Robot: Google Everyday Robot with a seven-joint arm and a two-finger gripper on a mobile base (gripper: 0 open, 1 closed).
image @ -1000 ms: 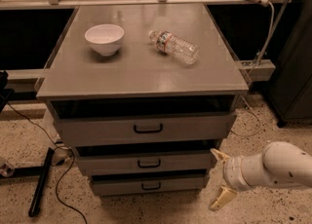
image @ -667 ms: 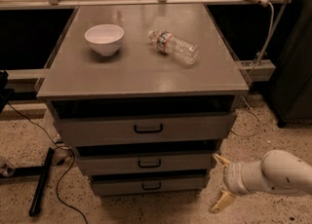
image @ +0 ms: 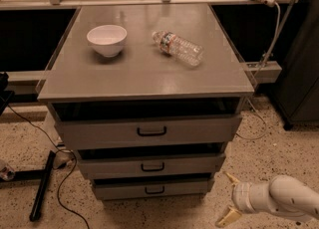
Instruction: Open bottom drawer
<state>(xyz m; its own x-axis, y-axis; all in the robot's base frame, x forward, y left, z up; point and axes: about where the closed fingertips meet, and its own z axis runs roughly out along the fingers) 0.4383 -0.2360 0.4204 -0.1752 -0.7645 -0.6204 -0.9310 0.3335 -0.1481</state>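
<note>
The bottom drawer [image: 149,189] is the narrowest grey front at the foot of the cabinet, with a small black loop handle [image: 154,190]. It stands out a little, like the two drawers above it. My gripper [image: 228,199] is low at the right, just right of the bottom drawer's right end and apart from it. Its two yellowish fingers [image: 228,216] are spread open and empty. The white arm [image: 279,198] comes in from the right edge.
A mid-sized drawer [image: 149,166] and a widest top drawer [image: 149,131] sit above. A white bowl [image: 106,39] and a lying plastic bottle [image: 177,48] rest on the cabinet top [image: 129,73]. A black stand leg [image: 42,185] and cables lie on the floor at left.
The gripper and arm have sunk lower and drifted a little right, farther toward the frame's corner. The drawers have not moved.
</note>
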